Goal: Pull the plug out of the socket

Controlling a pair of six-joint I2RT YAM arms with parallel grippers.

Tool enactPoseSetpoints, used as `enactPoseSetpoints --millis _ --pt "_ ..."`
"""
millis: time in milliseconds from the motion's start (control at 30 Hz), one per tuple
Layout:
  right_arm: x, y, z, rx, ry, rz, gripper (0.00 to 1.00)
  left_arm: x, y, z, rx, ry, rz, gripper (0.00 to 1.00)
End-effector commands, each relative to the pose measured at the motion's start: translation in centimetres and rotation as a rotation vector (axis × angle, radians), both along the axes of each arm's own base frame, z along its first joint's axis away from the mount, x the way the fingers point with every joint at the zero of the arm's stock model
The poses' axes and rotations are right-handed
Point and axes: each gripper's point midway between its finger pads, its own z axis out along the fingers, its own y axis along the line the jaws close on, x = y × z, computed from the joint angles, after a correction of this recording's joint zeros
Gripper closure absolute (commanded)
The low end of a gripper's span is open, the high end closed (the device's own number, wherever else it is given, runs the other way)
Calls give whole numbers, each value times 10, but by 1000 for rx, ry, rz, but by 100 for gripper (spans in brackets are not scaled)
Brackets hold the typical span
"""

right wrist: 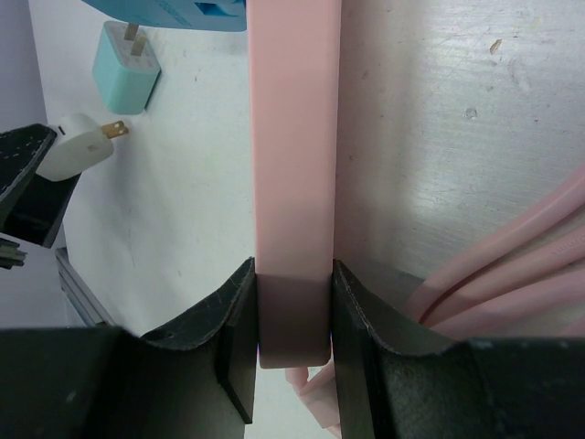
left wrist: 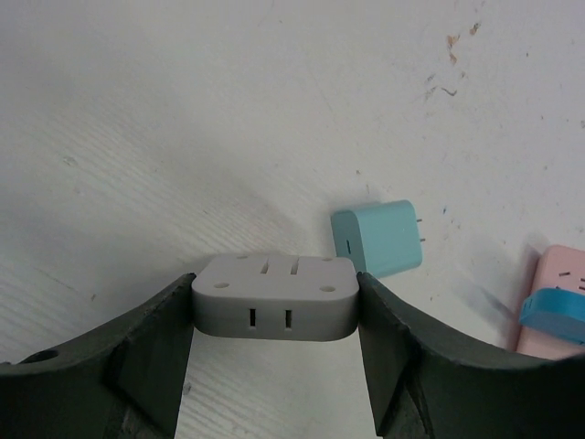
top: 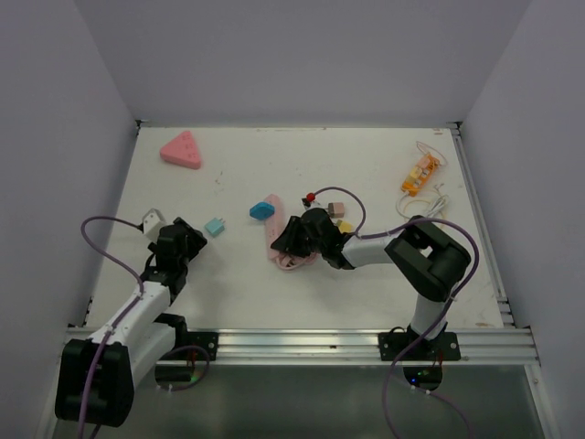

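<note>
Table [top: 302, 302]: pink wedge [top: 182, 151], teal charger [top: 216, 226], pink power strip [top: 272, 233]

We find a robotics laboratory test cell: a white tabletop [top: 256, 293] boxed in by plain partition walls [top: 302, 55]. An aluminium extrusion rail [top: 302, 344] along its near edge carries the left arm [top: 137, 311] and right arm [top: 425, 261], with purple cables [top: 101, 219] trailing loose.

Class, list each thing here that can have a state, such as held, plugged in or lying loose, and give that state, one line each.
left gripper: shut on the grey adapter.
grey adapter: held, unplugged, well away from the strip.
right gripper: shut on the pink power strip.
pink power strip: clamped near one end.
blue plug: sitting on the strip, not pulled off.
teal plug: lying loose, prongs bare.
</note>
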Motion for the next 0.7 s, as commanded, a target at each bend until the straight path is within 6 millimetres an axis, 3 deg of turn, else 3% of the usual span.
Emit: enactPoseSetpoints --millis 0,100,300,467,667 --pt "-49 -88 -104 -404 233 -32 100 20 21 25 52 -169 104 73" --pt "-49 -87 -104 -402 235 -28 100 26 24 31 71 -212 112 67" --pt "-50 -87 -107 -403 242 -23 100 32 20 23 74 -202 87 53" --pt "-50 -87 -107 -399 242 -23 100 25 13 15 44 -162 58 31" --pt "-48 -86 -108 -400 241 -22 100 17 9 29 20 -189 38 12"
